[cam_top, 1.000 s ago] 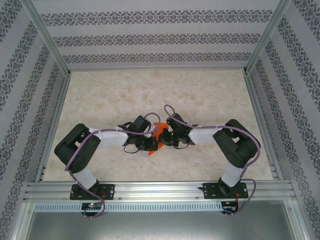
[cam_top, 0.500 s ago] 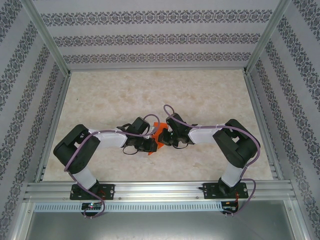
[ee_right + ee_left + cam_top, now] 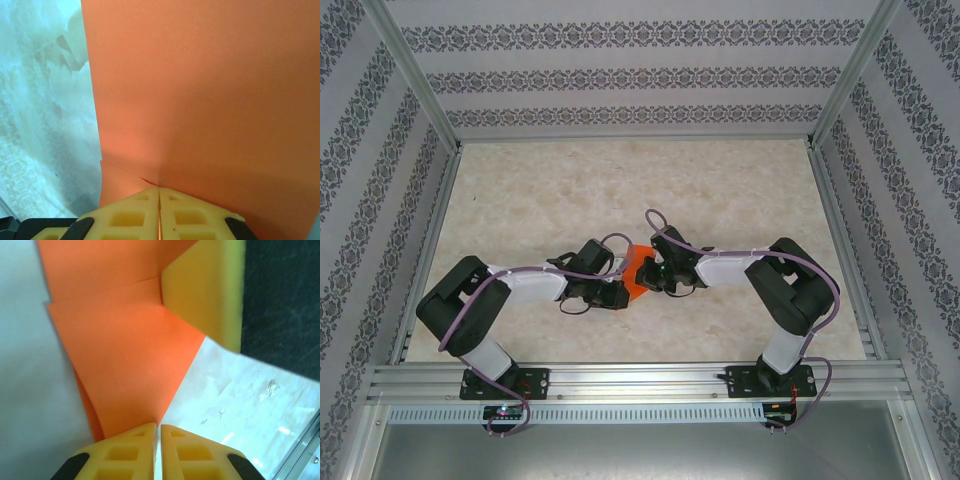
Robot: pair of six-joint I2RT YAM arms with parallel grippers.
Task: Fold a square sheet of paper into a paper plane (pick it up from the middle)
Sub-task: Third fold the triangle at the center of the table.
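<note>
Risks first, left to right. The left gripper [image 3: 612, 292] pinched only a narrow corner tip of the orange paper [image 3: 636, 274]. In the left wrist view that tip ran down to a point right at the left gripper [image 3: 158, 427], so a small tug from either side could probably slip it out. The paper was thin and spanned both grips, so arms pulling apart unevenly could tear it at the crease line, and arms pushing together could buckle it and set a stray fold. The right gripper [image 3: 650, 277] sat very close to the left one, so a finger clash looked possible on any rotation. If one side let go early, the half-folded piece could likely slide on the bench [image 3: 620, 190] out of alignment.

Grippers: the left had its jaws closed to a thin slit, clamped on the paper [image 3: 125, 355] at that lower tip. A yellow pad [image 3: 205, 290], likely the right gripper's, lay against the sheet's upper edge. The right gripper [image 3: 159, 192] was likewise pressed together on the paper [image 3: 210, 100], biting where a crease met the edge.

The paper sat between both grippers at mid bench, near the arms, partly folded with layers overlapping, and looked to be lying on the surface [image 3: 40, 125]
</note>
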